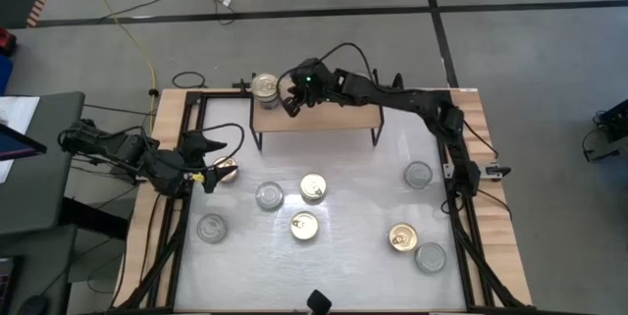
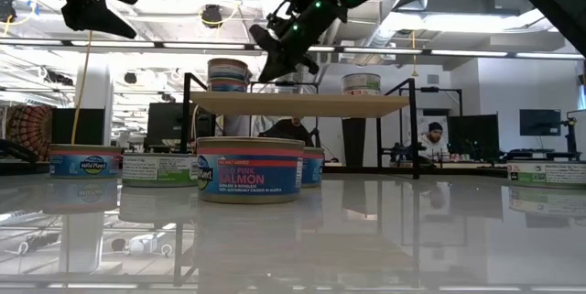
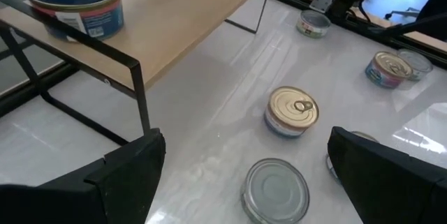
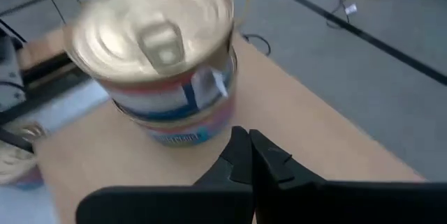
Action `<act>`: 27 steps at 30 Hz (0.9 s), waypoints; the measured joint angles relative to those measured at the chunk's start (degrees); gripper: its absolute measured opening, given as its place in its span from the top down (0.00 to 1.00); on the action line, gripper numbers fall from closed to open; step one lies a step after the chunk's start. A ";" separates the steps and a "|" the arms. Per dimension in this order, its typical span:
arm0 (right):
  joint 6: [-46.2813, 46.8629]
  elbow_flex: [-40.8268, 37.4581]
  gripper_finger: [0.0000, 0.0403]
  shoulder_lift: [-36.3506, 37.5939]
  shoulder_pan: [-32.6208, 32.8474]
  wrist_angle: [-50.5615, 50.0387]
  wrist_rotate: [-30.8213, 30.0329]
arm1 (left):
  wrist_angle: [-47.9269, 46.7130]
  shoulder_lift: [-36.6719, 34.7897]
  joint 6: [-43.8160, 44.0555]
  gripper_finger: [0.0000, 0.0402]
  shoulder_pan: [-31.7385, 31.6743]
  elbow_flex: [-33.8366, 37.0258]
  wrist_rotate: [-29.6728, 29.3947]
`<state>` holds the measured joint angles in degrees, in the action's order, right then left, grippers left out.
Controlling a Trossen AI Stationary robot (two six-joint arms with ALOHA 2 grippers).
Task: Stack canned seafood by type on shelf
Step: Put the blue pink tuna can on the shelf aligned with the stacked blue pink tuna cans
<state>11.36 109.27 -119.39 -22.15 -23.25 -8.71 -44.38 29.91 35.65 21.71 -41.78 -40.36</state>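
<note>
1. The shelf [image 1: 319, 116] is my landmark: a light-wood board on thin black legs, standing at the far side of the white table [image 1: 353, 256].
2. At the shelf's left end sits a stack of two cans [image 1: 264, 87], gold pull-tab lid on top; the low view shows one tin resting squarely on the other [image 2: 228, 75].
3. My right gripper [image 1: 292, 105] hangs just above the board, right beside that stack and not touching it; its fingers [image 4: 246, 155] are pressed together and hold nothing.
4. My left gripper [image 1: 208, 180] waits in front of the shelf's left leg, off to the left, spread wide and empty, with a gold-lidded can [image 1: 227, 171] just beside it.
5. In front of the shelf, near its middle, lie two gold-lidded cans [image 1: 313, 188] [image 1: 304, 225] and a silver-lidded can [image 1: 269, 195].
6. Another silver-lidded can [image 1: 211, 228] lies farther forward on the left.
7. Forward of the shelf's right end are a silver tin [image 1: 418, 174], a gold tin [image 1: 402, 237] and a second silver tin [image 1: 430, 256] close beside the gold one.
</note>
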 joint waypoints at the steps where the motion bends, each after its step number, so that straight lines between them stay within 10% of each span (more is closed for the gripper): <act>1: 0.07 0.65 0.96 0.11 0.22 -0.35 0.12 | 0.02 0.00 -0.09 0.05 0.00 0.00 0.00; 16: -1.31 8.83 0.94 0.95 3.21 -33.20 4.39 | 2.05 0.73 -0.08 0.05 0.00 0.00 -3.43; 27: 6.70 -22.23 0.95 22.34 9.87 -19.38 4.09 | 17.17 14.20 -4.27 0.05 0.02 0.00 -1.43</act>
<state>18.05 87.04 -97.05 -12.28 -42.63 -4.61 -27.21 44.11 31.37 21.74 -41.78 -41.79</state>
